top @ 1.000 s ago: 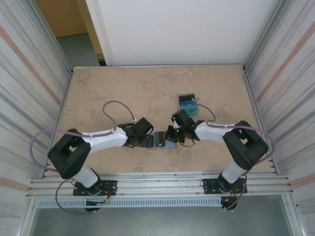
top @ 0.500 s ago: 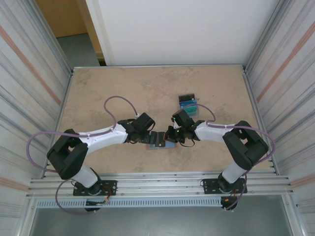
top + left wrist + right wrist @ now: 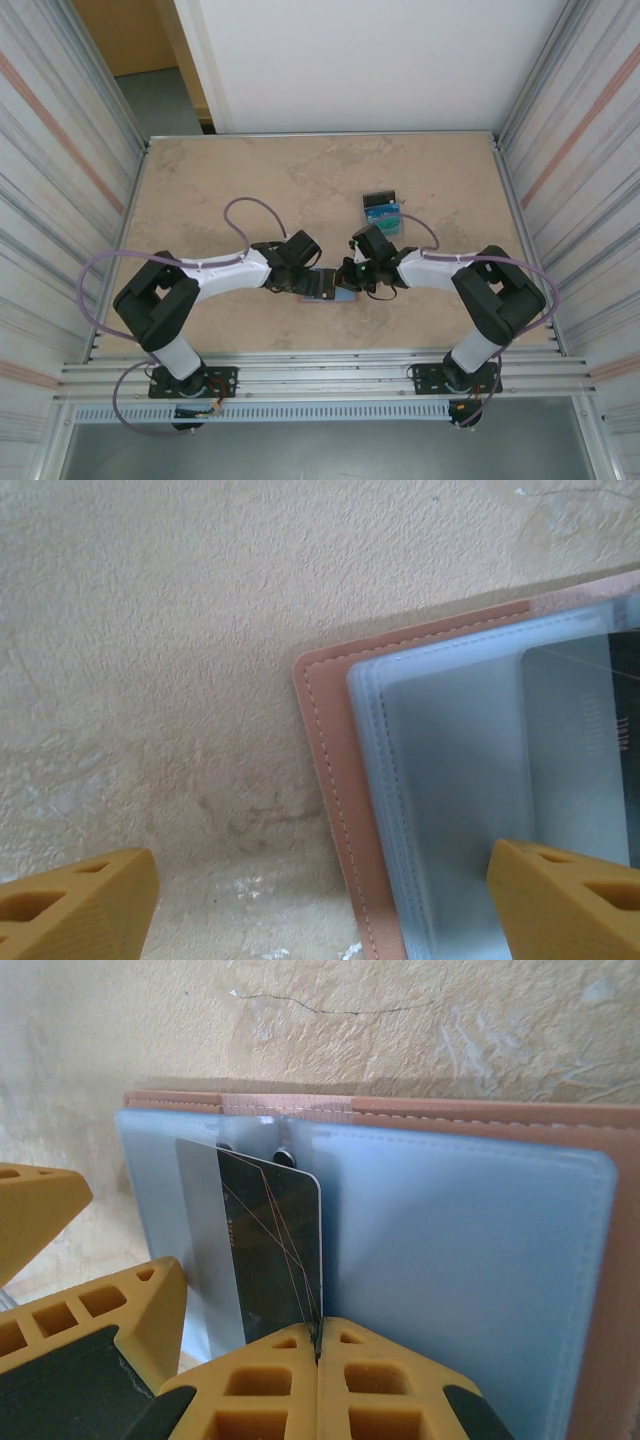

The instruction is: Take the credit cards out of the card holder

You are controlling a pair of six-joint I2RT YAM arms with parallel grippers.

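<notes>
As one card holder (image 3: 480, 1220) gapes, one card (image 3: 272, 1245) protrudes.

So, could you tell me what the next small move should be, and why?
Probably the right gripper should draw the dark card out of the card holder: its jaws are shut on the card's edge, the card looks partly inside a clear sleeve, and the open left gripper straddles the holder's corner.

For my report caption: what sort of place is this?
Probably a robot test cell: a stone-look table, ribbed metal walls, left arm and right arm bolted to an aluminium rail.
</notes>
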